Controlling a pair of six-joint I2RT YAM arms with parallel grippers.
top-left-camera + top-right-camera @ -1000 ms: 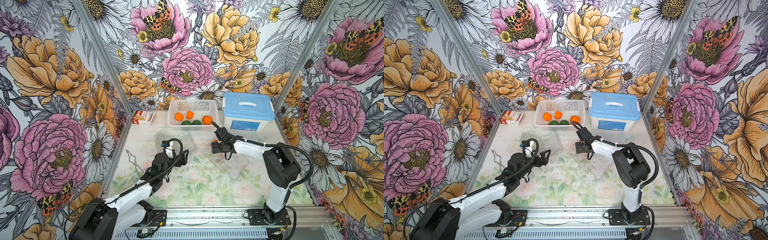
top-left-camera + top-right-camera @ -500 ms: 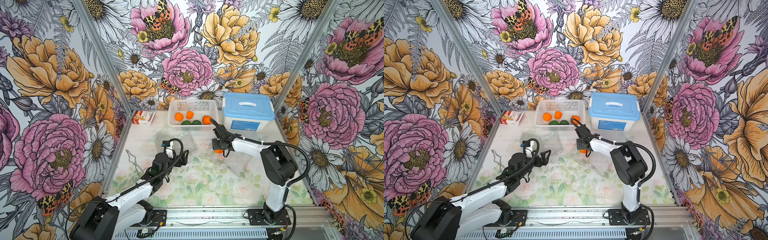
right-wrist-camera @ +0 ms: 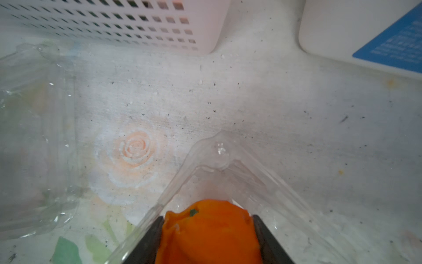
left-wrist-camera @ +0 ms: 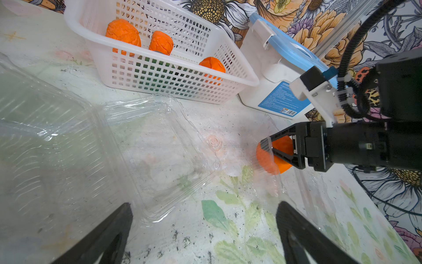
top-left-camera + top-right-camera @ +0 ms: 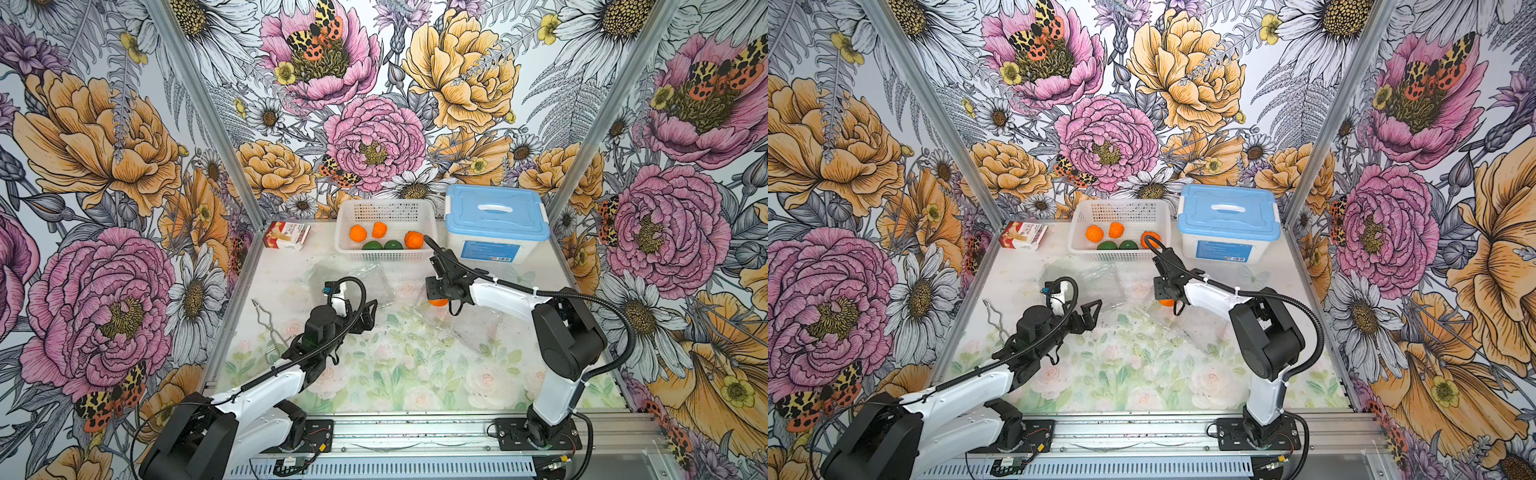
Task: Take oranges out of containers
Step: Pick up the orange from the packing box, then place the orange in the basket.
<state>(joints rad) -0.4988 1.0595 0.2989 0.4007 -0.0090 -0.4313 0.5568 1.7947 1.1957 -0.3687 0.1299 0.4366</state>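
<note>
My right gripper point(image 3: 207, 218) is shut on a bright orange point(image 3: 210, 233), its two dark fingers pressed against the fruit's sides. It holds the orange point(image 5: 438, 302) inside the corner of an open clear container point(image 3: 219, 155) right of the table's middle. My left gripper point(image 4: 204, 205) stands open and empty over the mat, next to an empty open container point(image 4: 159, 146). Three more oranges point(image 5: 358, 233) and two dark green ones point(image 5: 372, 246) lie in the white basket point(image 5: 386, 203) at the back.
A white tub with a blue lid point(image 5: 494, 216) stands right of the basket, close behind my right arm. A small red and white box point(image 5: 286, 235) lies at the back left. A bent metal wire point(image 5: 266, 324) rests near the left edge.
My right gripper's jaws have narrowed onto the orange, which now shows between its fingers. The left arm has not moved.
</note>
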